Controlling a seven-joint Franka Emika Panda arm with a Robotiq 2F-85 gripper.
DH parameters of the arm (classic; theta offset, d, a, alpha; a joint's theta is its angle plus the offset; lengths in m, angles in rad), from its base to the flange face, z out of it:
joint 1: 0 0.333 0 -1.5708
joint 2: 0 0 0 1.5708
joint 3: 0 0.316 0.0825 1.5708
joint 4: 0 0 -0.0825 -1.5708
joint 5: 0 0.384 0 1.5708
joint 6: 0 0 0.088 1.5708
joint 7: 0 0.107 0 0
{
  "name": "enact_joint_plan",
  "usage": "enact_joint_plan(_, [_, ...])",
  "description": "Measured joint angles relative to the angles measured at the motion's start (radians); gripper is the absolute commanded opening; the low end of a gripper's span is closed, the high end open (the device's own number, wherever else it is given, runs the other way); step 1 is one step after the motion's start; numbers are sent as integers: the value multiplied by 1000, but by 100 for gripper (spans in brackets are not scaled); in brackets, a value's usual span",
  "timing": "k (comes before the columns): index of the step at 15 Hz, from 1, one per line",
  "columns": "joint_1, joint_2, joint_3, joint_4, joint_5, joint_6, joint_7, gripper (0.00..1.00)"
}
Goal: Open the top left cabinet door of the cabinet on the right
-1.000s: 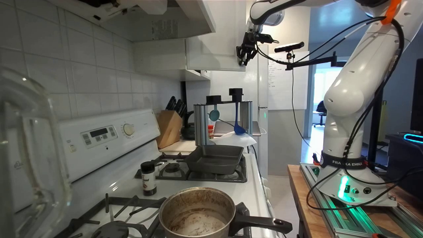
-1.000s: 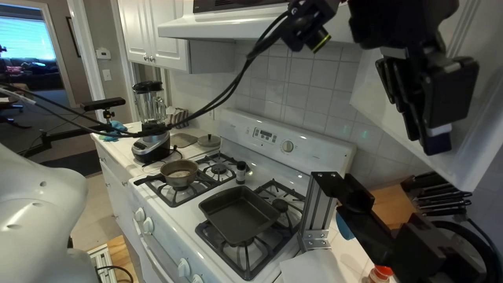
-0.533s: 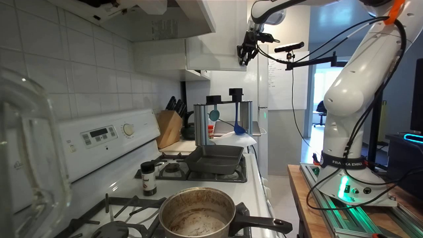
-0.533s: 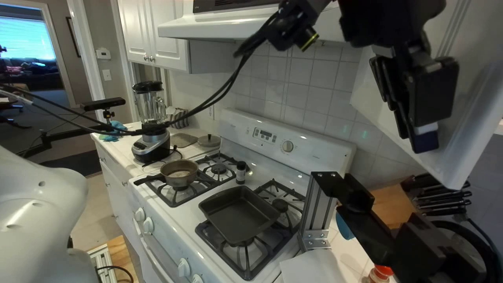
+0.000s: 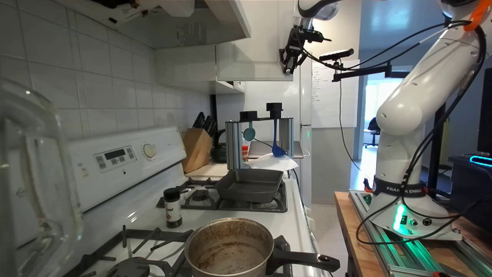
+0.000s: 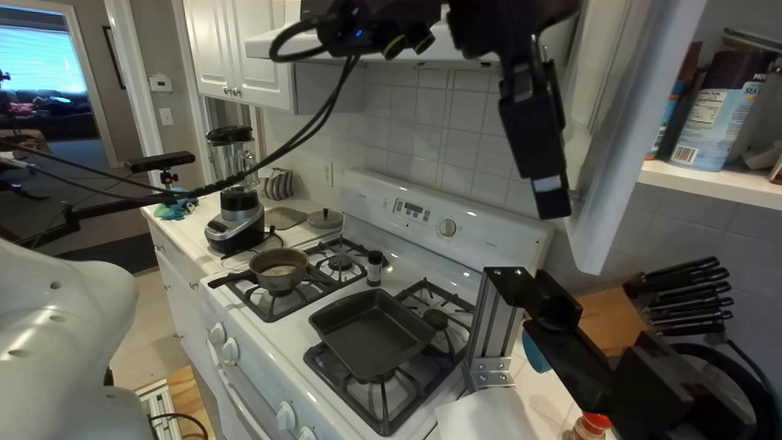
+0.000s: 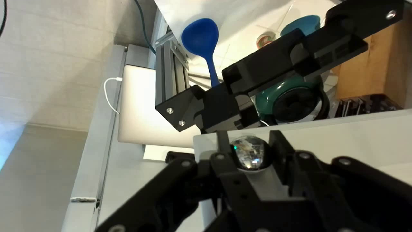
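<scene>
Stove (image 5: 200,216) in both exterior views from opposite ends, wrist view downward

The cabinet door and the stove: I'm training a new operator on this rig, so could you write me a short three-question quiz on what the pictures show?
1. Open question: in the wrist view, what does the gripper have between its fingers?

2. True or false: in an exterior view, the cabinet door is fully shut.

3. Multiple choice: the saucepan on the stove is
A) covered
B) uncovered
C) upside down

Key:
1. A shiny round knob.
2. False; it stands open, with containers in view on a shelf.
3. B; both exterior views look straight into it.
</scene>
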Motion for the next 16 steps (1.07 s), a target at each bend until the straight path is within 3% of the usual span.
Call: enact_joint_plan(16, [4,-96,101,-23,56,-187,395,10])
